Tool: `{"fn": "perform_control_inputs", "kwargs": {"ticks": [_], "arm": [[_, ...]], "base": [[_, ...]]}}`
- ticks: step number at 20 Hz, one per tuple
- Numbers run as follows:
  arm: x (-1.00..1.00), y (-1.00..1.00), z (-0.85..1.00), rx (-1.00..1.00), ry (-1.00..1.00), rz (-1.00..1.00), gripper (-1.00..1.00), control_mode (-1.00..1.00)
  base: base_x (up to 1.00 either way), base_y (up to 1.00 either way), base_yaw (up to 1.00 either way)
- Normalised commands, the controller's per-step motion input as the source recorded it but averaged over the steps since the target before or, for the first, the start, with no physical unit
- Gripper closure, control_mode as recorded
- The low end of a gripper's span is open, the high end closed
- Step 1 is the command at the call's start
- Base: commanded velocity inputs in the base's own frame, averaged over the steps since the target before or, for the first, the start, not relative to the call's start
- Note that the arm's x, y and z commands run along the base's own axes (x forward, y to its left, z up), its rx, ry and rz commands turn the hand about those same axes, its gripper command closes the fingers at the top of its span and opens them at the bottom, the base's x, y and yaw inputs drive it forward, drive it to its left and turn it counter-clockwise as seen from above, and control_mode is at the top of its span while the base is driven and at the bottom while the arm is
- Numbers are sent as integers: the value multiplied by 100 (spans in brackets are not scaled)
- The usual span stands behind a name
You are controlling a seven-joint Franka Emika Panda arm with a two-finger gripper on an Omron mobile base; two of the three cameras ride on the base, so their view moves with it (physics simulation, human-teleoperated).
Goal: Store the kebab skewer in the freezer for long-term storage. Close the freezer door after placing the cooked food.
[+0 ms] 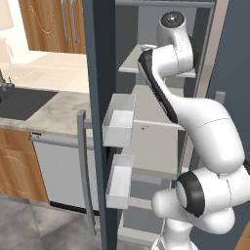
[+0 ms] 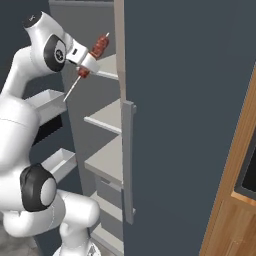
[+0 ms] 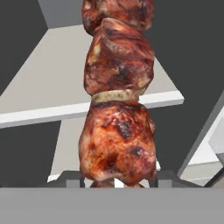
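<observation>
My gripper [image 2: 88, 62] is shut on the kebab skewer [image 2: 99, 46], holding it among its reddish-brown meat chunks. The pale stick slants down to the left. I hold it inside the open freezer [image 2: 107, 125], just above an upper grey shelf [image 2: 106, 67]. In the hand view the meat chunks [image 3: 118, 109] rise from between my fingertips [image 3: 72, 177], with the grey shelf [image 3: 43, 87] beyond them. The freezer door [image 1: 100, 78] stands open, seen edge-on, with two white bins [image 1: 119, 119] on its inner side.
The matching plain door [image 2: 185, 125] is shut to the right, its bar handle [image 2: 128, 160] close to the opening. Left of the freezer door are a silver dishwasher [image 1: 58, 171], a stone counter [image 1: 53, 107] with a dark sink [image 1: 22, 102], and wooden cabinets [image 1: 49, 24].
</observation>
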Motion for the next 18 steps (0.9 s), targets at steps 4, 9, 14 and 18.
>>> {"fn": "perform_control_inputs", "kwargs": {"ticks": [4,9,14,18], "arm": [[15,-22,-10,0,-3,0,100,-100],[18,-17,-10,0,-2,0,100,-100],[26,-3,-7,0,0,0,100,-100],[31,0,-1,0,0,0,100,-100]], "base": [[0,0,0],[0,0,0],[0,0,0],[0,0,0]]}}
